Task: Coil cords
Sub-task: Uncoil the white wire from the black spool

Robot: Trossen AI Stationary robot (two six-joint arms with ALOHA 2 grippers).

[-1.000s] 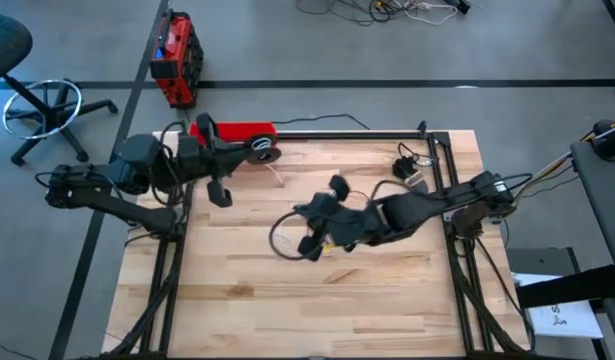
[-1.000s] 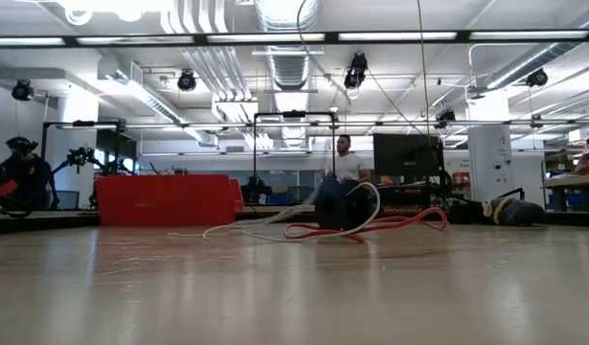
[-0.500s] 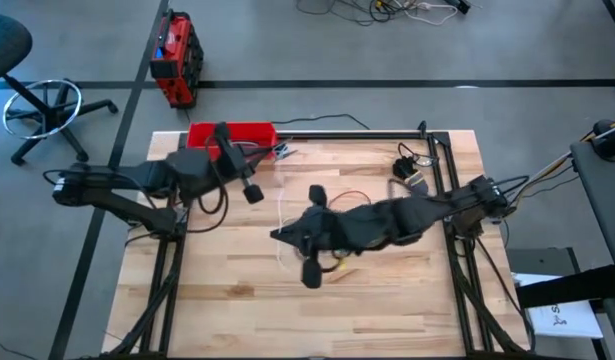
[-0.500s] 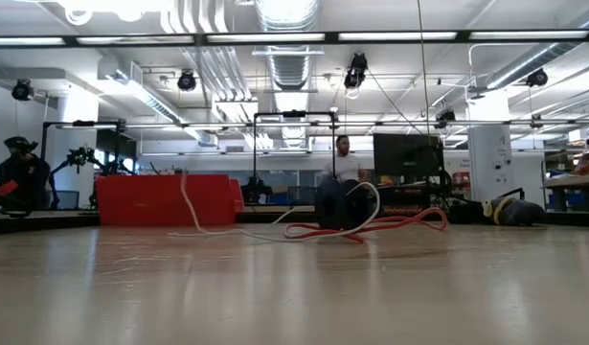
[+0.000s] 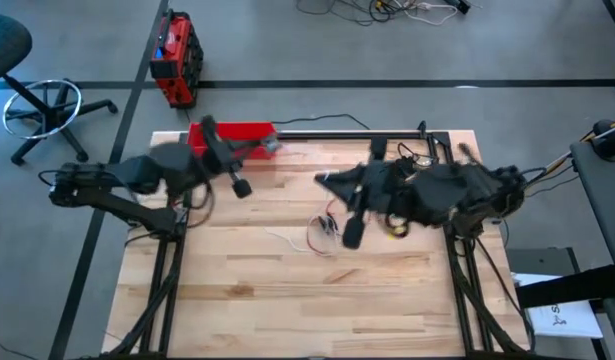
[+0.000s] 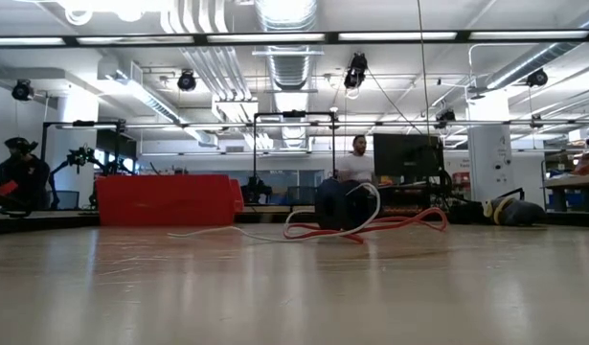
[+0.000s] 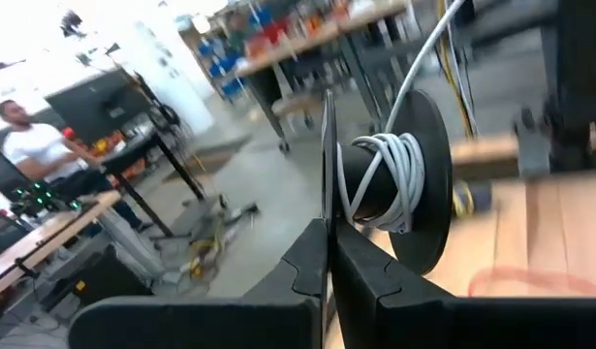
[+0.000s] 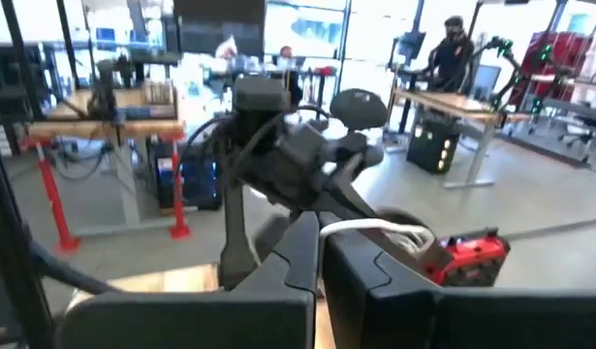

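My left gripper (image 5: 270, 146) hangs by the far left edge, shut on a black spool (image 7: 394, 184) that has white cord (image 7: 387, 184) wound on it. My right gripper (image 5: 325, 180) is raised over the table's middle and points at the left arm. It is shut on a stretch of the white cord (image 8: 375, 231). More white cord (image 5: 284, 238) lies slack on the wood. The red cord (image 5: 322, 222) lies in loose loops beside it. In the low view the red cord (image 6: 390, 225) lies flat next to a black disc (image 6: 344, 206), and the white cord arches up over the disc. My left gripper pinches the rim of one thin black flange (image 7: 327, 165) of the spool between its two fingers. The spool is lifted clear of the table, with its axle jutting out beside the fingers. My right gripper pinches the white cord (image 8: 341, 229) between its two fingers, and the cord runs on toward the left arm. The cord at the fingers is clear of the table.
A red tray (image 5: 242, 131) stands at the far left edge beside the left gripper. Small dark cables (image 5: 409, 170) lie at the far right. A red toolbox (image 5: 174, 60) is on the floor beyond. A person (image 6: 356, 163) stands in the room behind. Bare wood fills the near half.
My right gripper has swung from the table's middle toward the right and far edges. The white cord stood up steeply at the left half a second ago and lies flat on the wood there again. My left gripper has stayed near the red tray with the spool.
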